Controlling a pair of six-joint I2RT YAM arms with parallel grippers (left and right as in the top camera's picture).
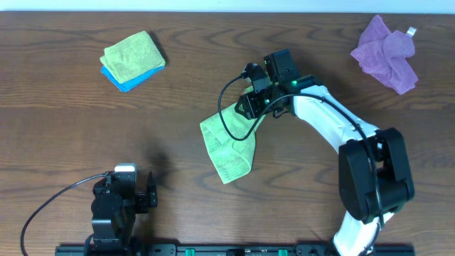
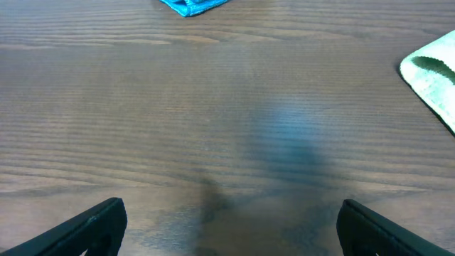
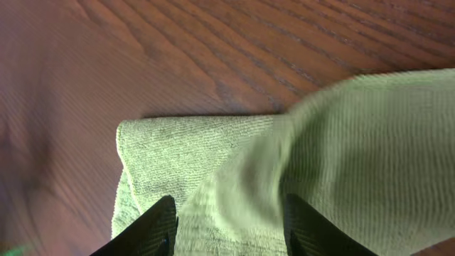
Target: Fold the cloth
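A light green cloth [image 1: 229, 146] lies partly folded on the wooden table, left of centre. My right gripper [image 1: 254, 107] is at the cloth's upper right corner and is partly open above it. In the right wrist view the cloth [image 3: 178, 149] lies beneath the two parted fingers [image 3: 229, 231], with a flat layer lying on the table beyond. My left gripper [image 1: 129, 186] is open and empty at the front left, far from the cloth. In the left wrist view its fingers [image 2: 227, 231] frame bare table, and an edge of the green cloth [image 2: 434, 78] shows at the right.
A folded green cloth on a folded blue cloth [image 1: 133, 58] sits at the back left; the blue edge shows in the left wrist view [image 2: 192, 6]. A crumpled purple cloth [image 1: 387, 53] lies at the back right. A black cable loops beside the right gripper.
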